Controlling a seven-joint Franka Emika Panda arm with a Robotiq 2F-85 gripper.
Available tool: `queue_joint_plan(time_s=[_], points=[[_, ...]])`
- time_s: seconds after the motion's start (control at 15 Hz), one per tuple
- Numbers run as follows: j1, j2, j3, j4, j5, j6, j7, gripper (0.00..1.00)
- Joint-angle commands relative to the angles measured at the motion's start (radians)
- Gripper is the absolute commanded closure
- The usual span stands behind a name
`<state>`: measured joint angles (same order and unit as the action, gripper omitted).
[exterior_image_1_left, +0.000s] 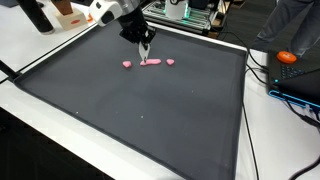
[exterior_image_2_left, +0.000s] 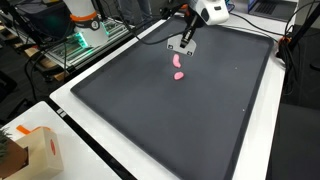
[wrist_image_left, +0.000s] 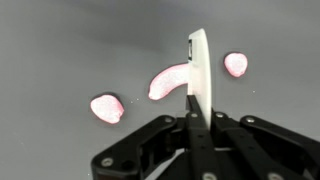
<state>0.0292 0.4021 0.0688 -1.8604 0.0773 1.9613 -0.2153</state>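
Dark mat (exterior_image_1_left: 150, 120); tool (wrist_image_left: 194, 118) clamped on white blade (wrist_image_left: 198, 60), tip by long pink piece (wrist_image_left: 166, 82).

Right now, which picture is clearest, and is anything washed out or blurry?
Wrist view: clearest; the white tool in the gripper is washed out by light, the pink pieces slightly soft-edged. In both exterior views: coarse, those pieces mere smudges on the dark mat, which shows a faint sheen, no hard glare.
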Motion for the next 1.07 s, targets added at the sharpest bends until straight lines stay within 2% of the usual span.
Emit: queue_joint_plan(time_s=[0.0, 0.73, 1.0], points=[[0.025, -0.095, 0.007, -0.089, -0.027, 0.035, 0.044, 0.99], [0.075, -0.267, 0.030, -0.145, -0.067, 0.007, 0.084, 0.99], [0.093, -0.311, 0.043, -0.146, -0.114, 0.009, 0.100, 0.99]])
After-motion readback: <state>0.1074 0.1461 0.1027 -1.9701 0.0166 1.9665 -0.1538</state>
